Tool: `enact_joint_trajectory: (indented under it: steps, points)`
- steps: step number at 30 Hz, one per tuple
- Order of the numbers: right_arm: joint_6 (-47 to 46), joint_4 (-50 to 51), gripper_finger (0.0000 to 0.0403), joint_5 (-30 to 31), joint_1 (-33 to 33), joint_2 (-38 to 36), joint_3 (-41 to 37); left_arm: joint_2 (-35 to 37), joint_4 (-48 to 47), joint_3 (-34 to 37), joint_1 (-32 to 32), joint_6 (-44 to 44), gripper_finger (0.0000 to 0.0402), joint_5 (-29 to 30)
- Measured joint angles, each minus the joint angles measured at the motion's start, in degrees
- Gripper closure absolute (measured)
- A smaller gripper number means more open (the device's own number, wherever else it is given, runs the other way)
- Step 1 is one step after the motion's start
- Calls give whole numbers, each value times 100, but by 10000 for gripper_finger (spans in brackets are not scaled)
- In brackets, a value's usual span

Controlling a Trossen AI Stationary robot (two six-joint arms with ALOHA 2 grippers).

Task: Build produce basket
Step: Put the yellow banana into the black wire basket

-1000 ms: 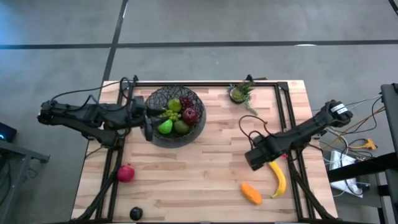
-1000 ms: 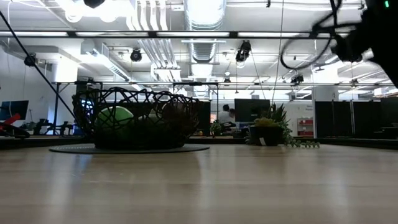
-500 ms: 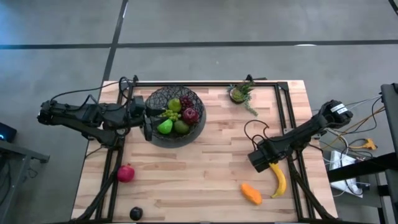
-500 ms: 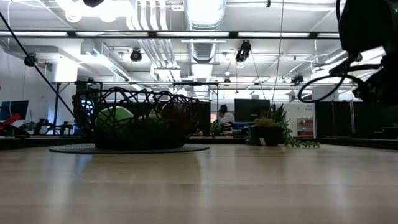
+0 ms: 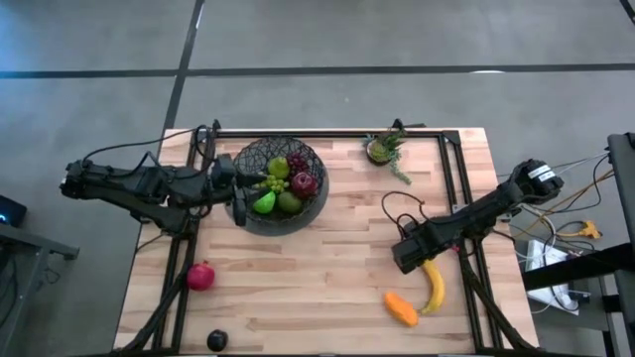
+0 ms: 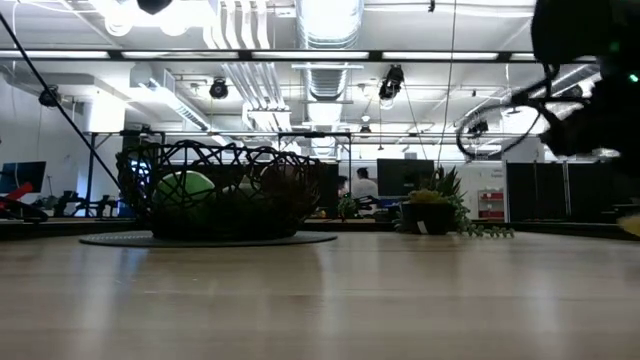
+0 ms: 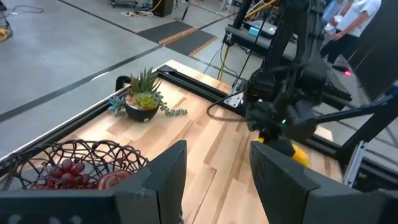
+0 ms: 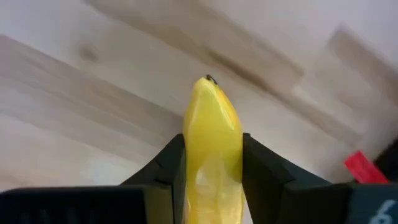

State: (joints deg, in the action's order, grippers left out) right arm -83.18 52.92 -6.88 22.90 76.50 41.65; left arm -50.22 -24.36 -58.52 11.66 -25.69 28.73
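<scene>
Gripping banana (image 8: 211,149), right pincer (image 8: 211,163) seemingly lowered.

This is looking like an open-plan lab or office. Exposed ducts (image 6: 330,25) and strip lights are running across the bare ceiling, monitors (image 6: 404,176) are glowing on desks behind the wooden worktop (image 5: 337,248), people (image 6: 364,184) are sitting among them, and cables are trailing over a grey concrete floor (image 5: 397,40).

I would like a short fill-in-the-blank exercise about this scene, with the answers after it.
1. The right gripper is shut on the ____.
2. The basket stands on a flat grey ____.
3. The fruit lying nearest the banana on the table is ____ in colour.

Answers: banana; disc; orange
</scene>
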Motion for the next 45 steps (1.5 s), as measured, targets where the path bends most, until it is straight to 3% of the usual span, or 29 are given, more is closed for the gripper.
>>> enact_joint_trajectory:
  steps: [9,14,19,23,28,34,40,45]
  points:
    - [250,-65,298,1579,-579,-407,991,-187,520,-28,0,900,243,-100]
    - [1012,-1087,298,2168,-1121,-650,1418,-383,1062,-70,0,2074,243,-532]
    - [1749,-2809,298,2131,-1783,-708,1488,-494,1104,-121,2,3171,243,-684]
    - [1998,-4440,298,1729,-2328,-703,1300,-557,1203,-146,42,3986,242,-872]
    - [2006,-5958,298,1382,-2846,-696,1082,-624,1366,-187,83,4283,229,-1023]
    - [1975,-6501,298,1200,-3081,-696,1074,-872,1652,-195,85,4457,177,-1522]
    - [1778,-6604,298,1140,-3120,-696,1073,-1393,2330,-192,87,5476,127,-1664]
    - [1715,-6807,297,1267,-3120,-696,1071,-1823,2594,-190,83,6242,110,-1652]
